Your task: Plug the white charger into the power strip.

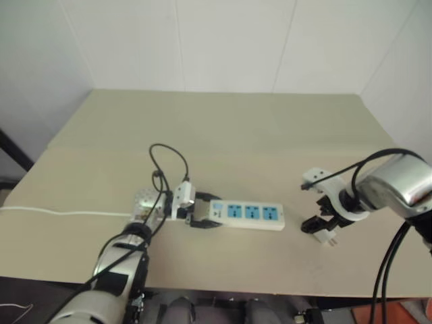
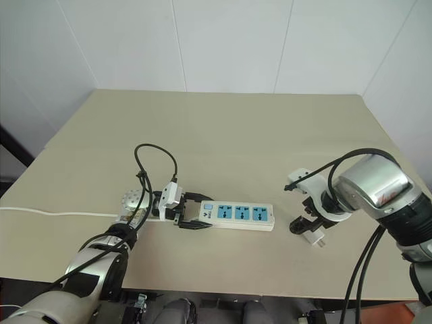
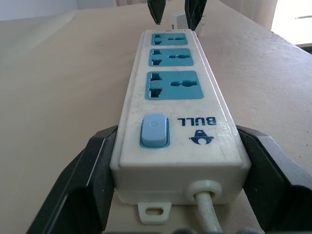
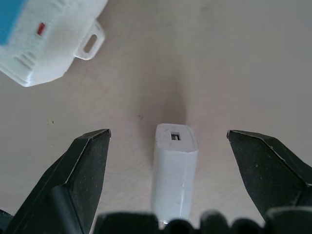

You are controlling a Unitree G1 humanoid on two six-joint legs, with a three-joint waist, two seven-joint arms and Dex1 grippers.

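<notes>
Left tool (image 2: 191, 214): its two black fingers (image 3: 92, 180) are pinched on the switch end of the power strip (image 2: 236, 216), one finger pressed against each long side. The strip lies flat on the table (image 2: 229, 142) with its three blue socket faces upward and its blue switch (image 3: 154, 131) nearest this tool. A thin white cord (image 1: 64, 213) leaves the gripped end and runs across the table toward the robot's left edge.

Right tool (image 4: 168, 146): its fingers (image 4: 83, 175) are spread wide and point steeply down at the table, one on either side of the white charger (image 4: 174, 170) and clear of it. The charger lies on the table between the spread fingers, near the robot's right edge of the table and just beyond the strip's far end, apart from the strip. In the head views, the charger (image 2: 313, 236) appears just under the right tool, with short prongs at its outer end.

A mounting tab on the strip's far end (image 4: 89, 43) is visible in the right wrist view.
</notes>
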